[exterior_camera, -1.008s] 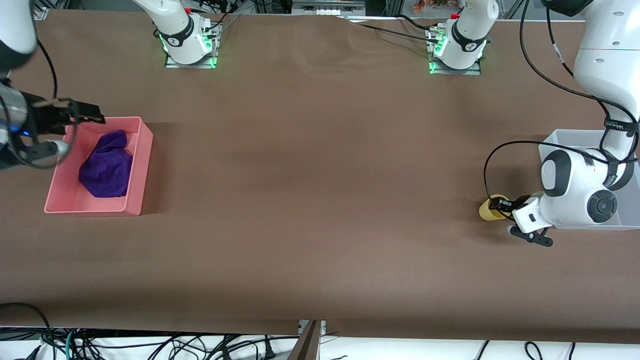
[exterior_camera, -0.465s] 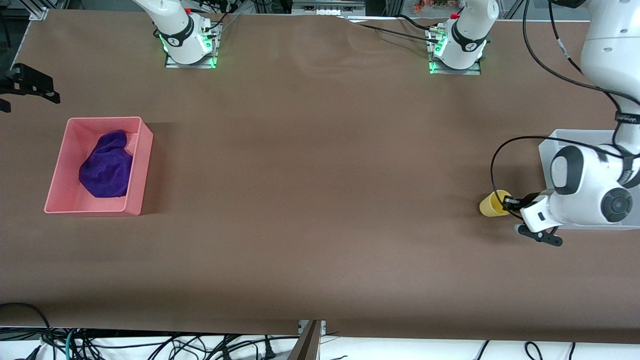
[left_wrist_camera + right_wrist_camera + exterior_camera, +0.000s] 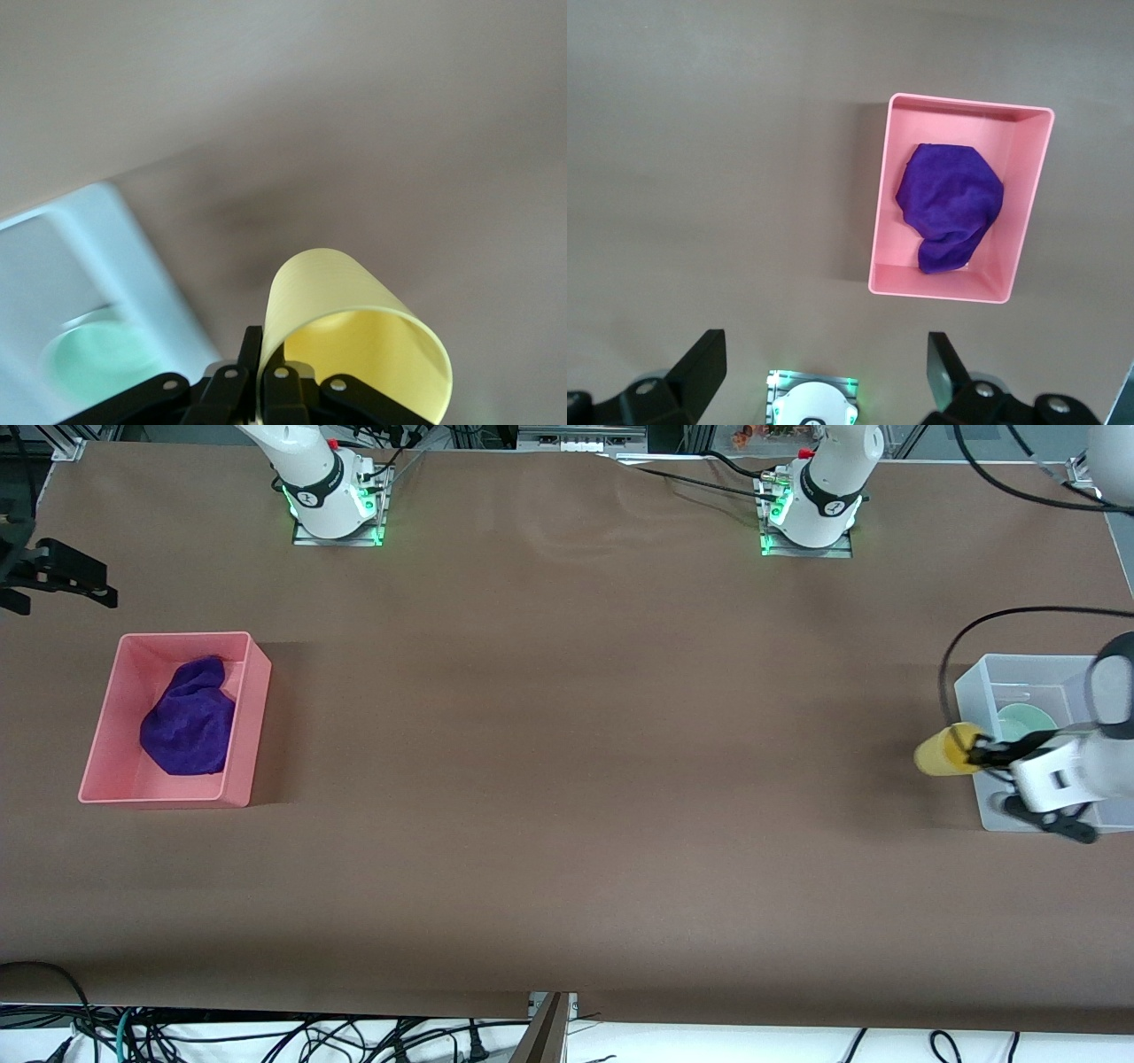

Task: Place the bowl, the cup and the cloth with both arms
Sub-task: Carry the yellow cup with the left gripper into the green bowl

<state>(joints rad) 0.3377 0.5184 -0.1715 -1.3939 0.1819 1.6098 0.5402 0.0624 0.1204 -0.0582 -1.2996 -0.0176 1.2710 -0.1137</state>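
The yellow cup (image 3: 946,750) hangs roughly upright in my left gripper (image 3: 979,755), which is shut on its rim, over the table just beside the clear bin (image 3: 967,691). In the left wrist view the cup (image 3: 354,336) has one wall pinched in the gripper (image 3: 263,381). The mint-green bowl (image 3: 1023,720) sits inside the clear bin and also shows in the left wrist view (image 3: 97,359). The purple cloth (image 3: 188,722) lies in the pink bin (image 3: 252,717). My right gripper (image 3: 58,577) is open and empty, high over the table's right-arm end; its wrist view shows the cloth (image 3: 950,204) in the pink bin (image 3: 881,230).
The two arm bases (image 3: 332,500) (image 3: 811,509) stand along the table's edge farthest from the front camera. The right arm's base (image 3: 812,400) shows between the right gripper's fingers (image 3: 700,363). Black cables loop above the clear bin.
My left gripper has lifted the yellow cup off the table and carried it toward the clear bin. My right gripper has risen away from the pink bin, leaving the cloth inside.
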